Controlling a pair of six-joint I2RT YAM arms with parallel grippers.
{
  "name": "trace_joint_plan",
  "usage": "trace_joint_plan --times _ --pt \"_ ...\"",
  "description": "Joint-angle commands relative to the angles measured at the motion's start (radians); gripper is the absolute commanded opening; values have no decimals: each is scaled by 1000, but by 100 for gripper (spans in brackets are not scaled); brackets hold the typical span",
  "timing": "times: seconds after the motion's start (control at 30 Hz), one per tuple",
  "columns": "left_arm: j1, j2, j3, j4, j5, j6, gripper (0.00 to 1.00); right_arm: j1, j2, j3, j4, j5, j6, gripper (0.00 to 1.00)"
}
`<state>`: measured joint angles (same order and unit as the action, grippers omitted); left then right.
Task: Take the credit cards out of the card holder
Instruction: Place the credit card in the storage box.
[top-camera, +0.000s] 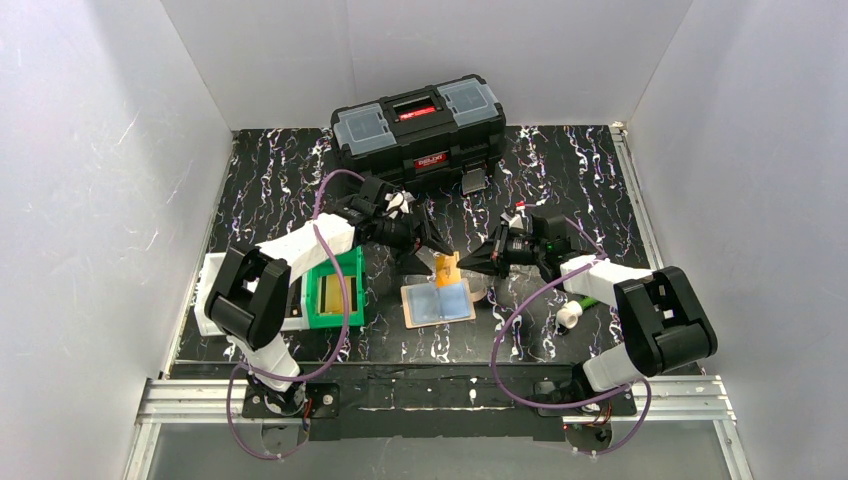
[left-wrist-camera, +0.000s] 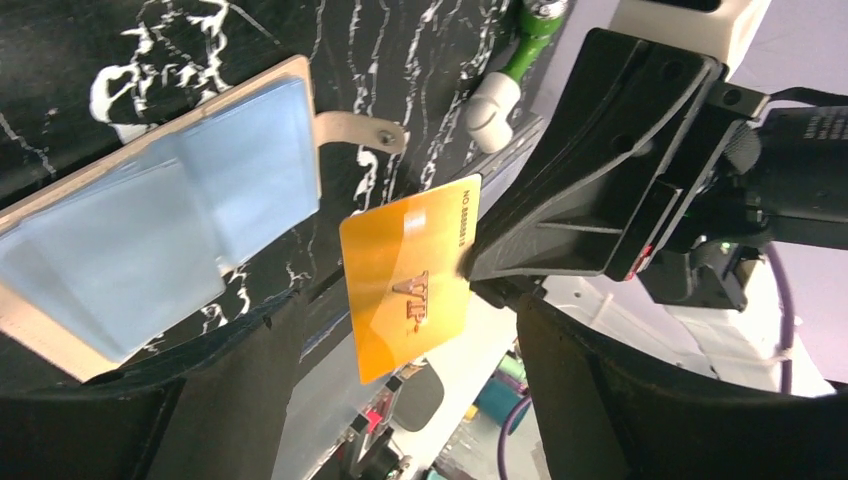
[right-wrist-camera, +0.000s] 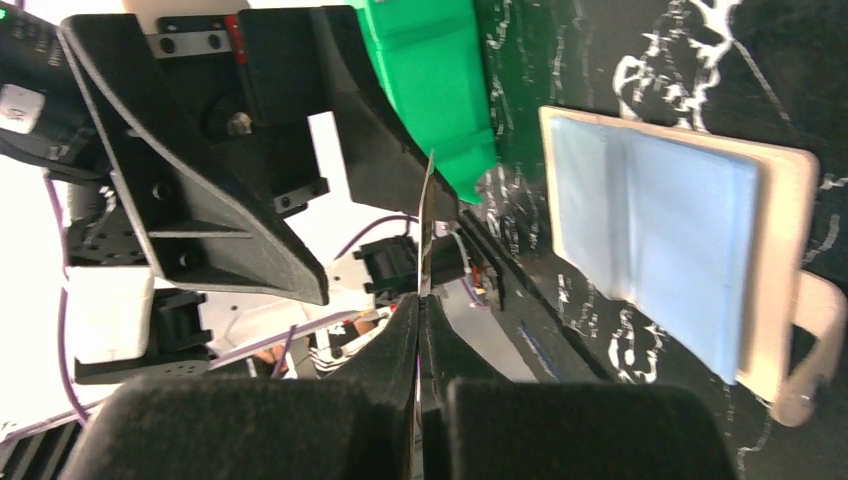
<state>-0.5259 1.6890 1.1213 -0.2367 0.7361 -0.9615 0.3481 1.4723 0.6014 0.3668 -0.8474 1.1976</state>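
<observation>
The tan card holder (top-camera: 408, 306) lies open on the table with light blue pockets (top-camera: 440, 300) in both halves. My right gripper (top-camera: 468, 263) is shut on the edge of an orange card (top-camera: 448, 268) and holds it upright, clear of the holder's far edge. In the right wrist view the card (right-wrist-camera: 428, 215) shows edge-on between the closed right gripper (right-wrist-camera: 420, 305), with the holder (right-wrist-camera: 785, 250) to the right. My left gripper (top-camera: 430, 252) is open beside the card. In the left wrist view the orange card (left-wrist-camera: 410, 275) hangs between its spread fingers (left-wrist-camera: 230, 400), untouched.
A black toolbox (top-camera: 418, 125) stands at the back. A green bin (top-camera: 335, 295) and a white tray (top-camera: 210, 300) sit at the left, under the left arm. A small white and green object (top-camera: 570, 315) lies near the right arm.
</observation>
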Motion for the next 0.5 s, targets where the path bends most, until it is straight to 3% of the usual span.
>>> trace_joint_plan --times 0.0,0.27,0.47 --pt "7 -60 -12 78 75 -58 73 -4 -26 19 168 -47 133 1" --pt "7 -63 -47 206 123 -150 53 -3 -33 17 215 -56 174 1" --pt "7 -67 -59 263 140 -189 6 -3 -54 22 163 -46 145 1"
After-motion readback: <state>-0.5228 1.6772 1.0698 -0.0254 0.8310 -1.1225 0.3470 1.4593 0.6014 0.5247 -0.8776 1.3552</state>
